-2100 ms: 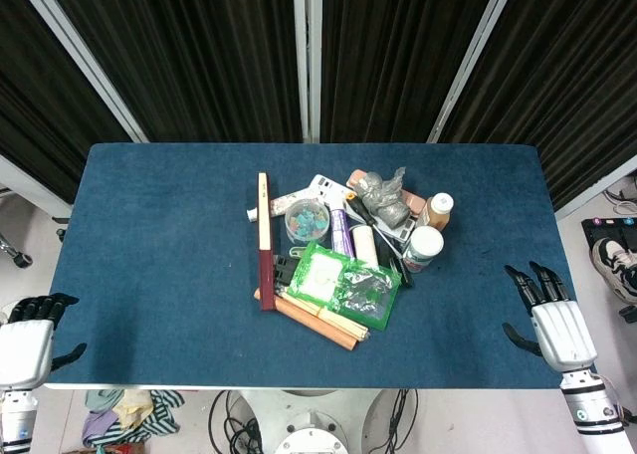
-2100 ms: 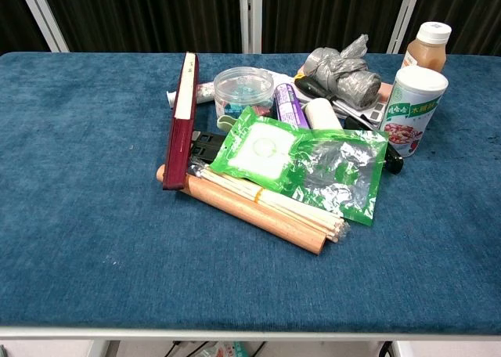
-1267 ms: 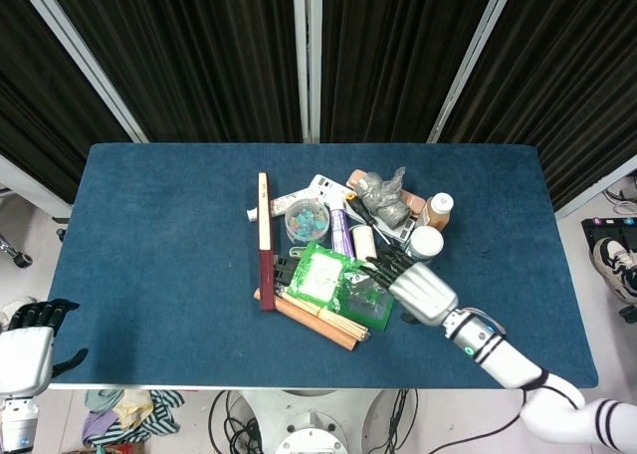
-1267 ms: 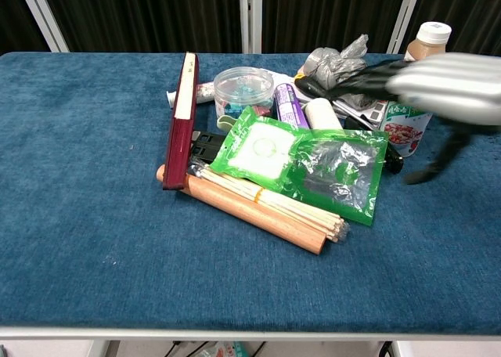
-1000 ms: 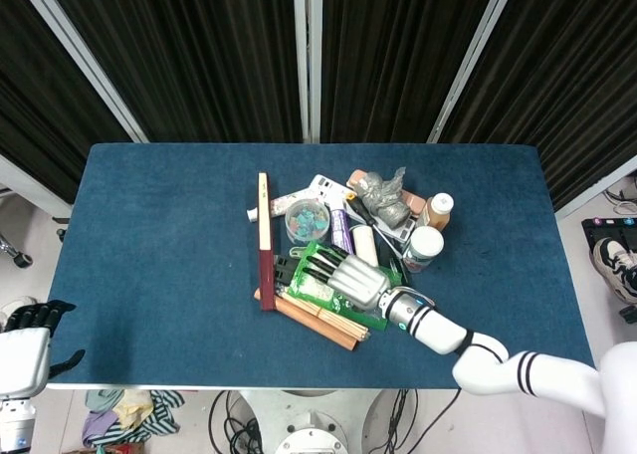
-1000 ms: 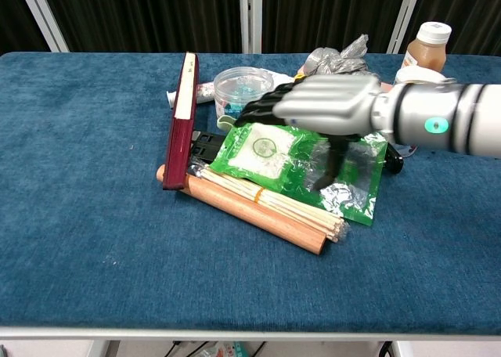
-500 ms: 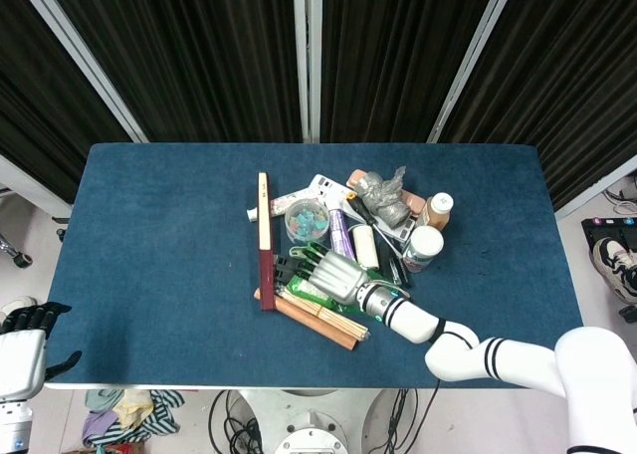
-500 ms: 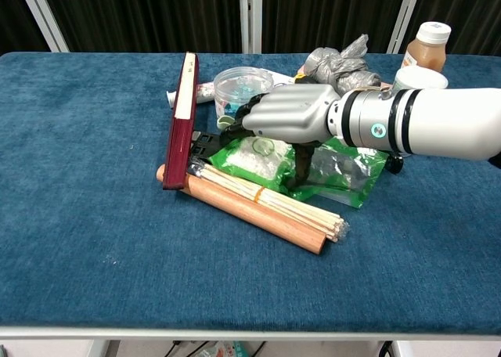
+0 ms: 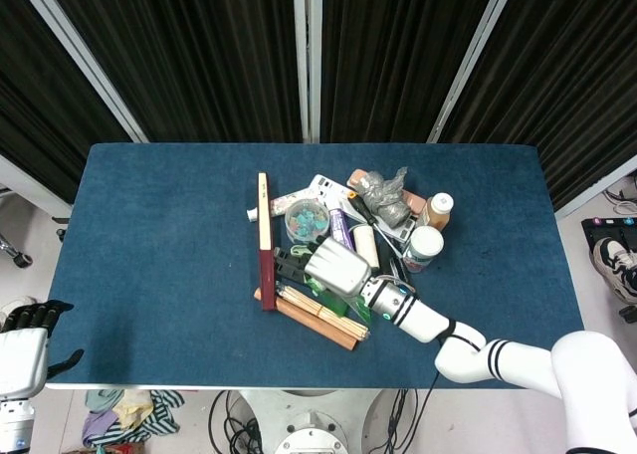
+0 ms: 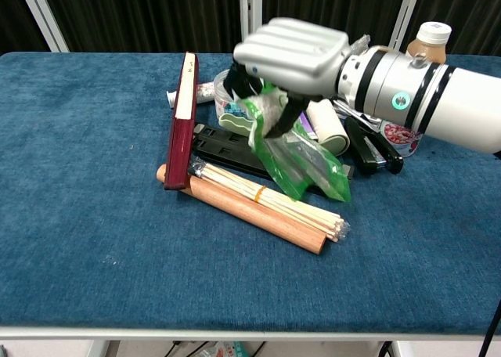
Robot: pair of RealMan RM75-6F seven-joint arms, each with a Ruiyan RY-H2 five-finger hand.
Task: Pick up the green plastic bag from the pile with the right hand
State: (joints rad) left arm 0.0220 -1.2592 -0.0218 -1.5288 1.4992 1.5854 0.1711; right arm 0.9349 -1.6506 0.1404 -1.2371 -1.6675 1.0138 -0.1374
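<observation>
Most of the job is looking done: I am holding the green plastic bag [image 10: 293, 157] in my right hand [image 10: 290, 55], fingers closed around its upper end, and the bag is hanging down from my grip, crumpled and slanting. Its lower corner is sitting just above, perhaps touching, the bundle of thin sticks [image 10: 270, 200]; I cannot tell which. So what is remaining, as I judge it, is lifting the bag fully free of the pile.

Around the bag, the black flat piece [image 10: 227, 152] is lying exposed just left of it, and the dark red book [image 10: 180, 122] is standing on edge further left. The wooden rod [image 10: 243, 212] is lying under the sticks, nearer the front edge of the worktop [image 10: 78, 216]. Right of the bag, the white roll [image 10: 327, 126] and the printed can [image 9: 422, 245] are resting in the pile.

My left hand [image 9: 25, 349] is waiting well away from the bag, off the worktop's corner, holding nothing, its dark fingers apart.
</observation>
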